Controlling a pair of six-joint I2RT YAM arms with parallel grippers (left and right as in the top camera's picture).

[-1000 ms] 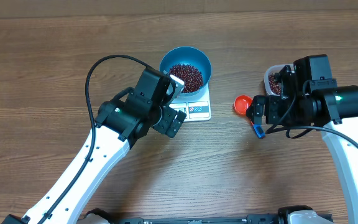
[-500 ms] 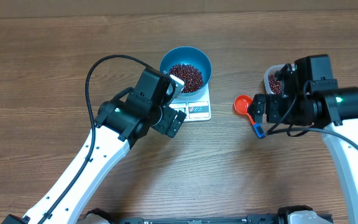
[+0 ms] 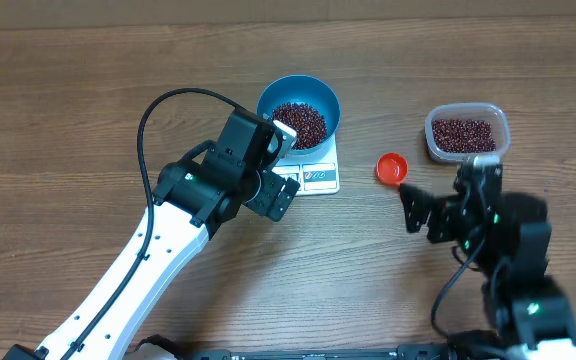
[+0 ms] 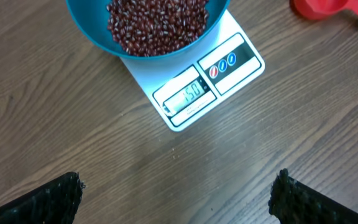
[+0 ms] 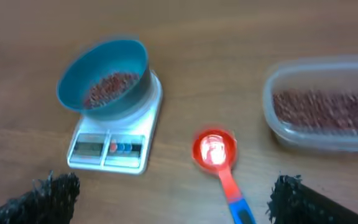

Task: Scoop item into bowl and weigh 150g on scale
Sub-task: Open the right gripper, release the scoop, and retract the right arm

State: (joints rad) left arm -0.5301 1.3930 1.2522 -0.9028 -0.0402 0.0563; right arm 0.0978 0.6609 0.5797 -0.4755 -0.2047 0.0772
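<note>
Red-brown beans [image 3: 298, 122] in blue bowl [image 3: 330, 100] on white scale [image 3: 318, 178]; left gripper [image 4: 178, 186], right gripper [image 5: 176, 186] spread wide, empty

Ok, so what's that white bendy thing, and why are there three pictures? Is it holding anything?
That is a robot arm; a second arm is on the right. Each ends in a two-finger end effector for grabbing. One picture looks down from above the table. The other two come from a small camera on each wrist, so the dark shapes in their bottom corners are the arm's own fingers. On the table sits a white scale with a blue bowl of little red-brown beans on it; its window reads 150. Nearby lie a red scoop and a clear tub of more beans. The left end effector and right end effector are open, holding nothing.
</note>
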